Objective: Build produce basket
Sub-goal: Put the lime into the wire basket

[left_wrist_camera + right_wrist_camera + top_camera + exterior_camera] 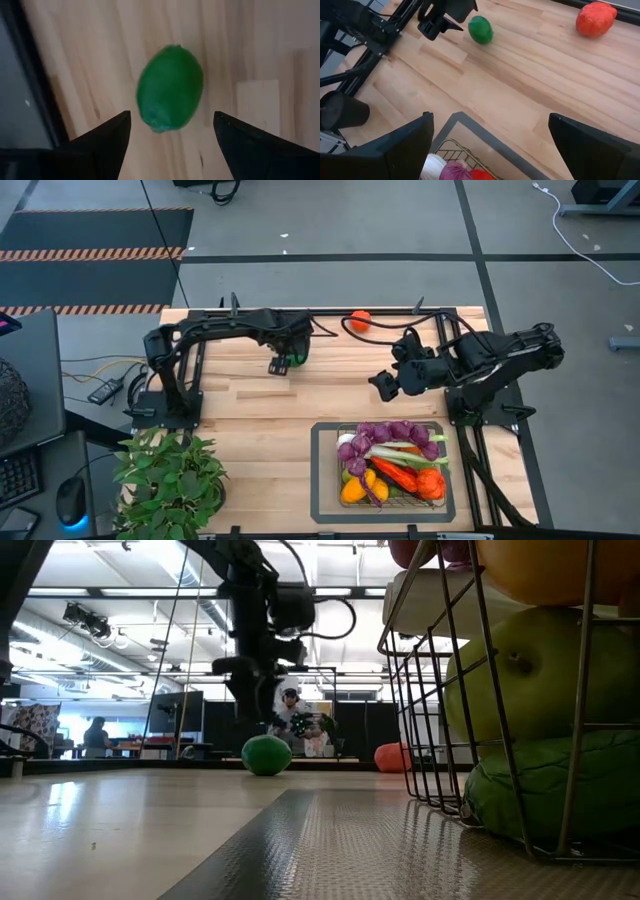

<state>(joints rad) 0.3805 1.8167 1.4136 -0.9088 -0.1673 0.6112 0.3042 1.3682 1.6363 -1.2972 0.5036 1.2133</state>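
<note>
Left gripper (281,366) hovers over lime (297,361) on far table (260,410), fingers apart and empty, lined up to grab; right gripper (383,386) wide open, empty, waiting above basket (322,480).

Bright even overhead light, soft shadows, blurred near basket (470,740)

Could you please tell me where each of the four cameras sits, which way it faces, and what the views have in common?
High view: above the table, looking straight down; both arms, the basket and the orange tomato show.
Low view: at tabletop height, looking level across; the left gripper hangs over the green lime.
Left wrist view: on the left arm, looking down past its open fingers at the lime.
Right wrist view: on the right arm, past its open fingers, towards the left arm.
Shared: all four views show the lime.
</note>
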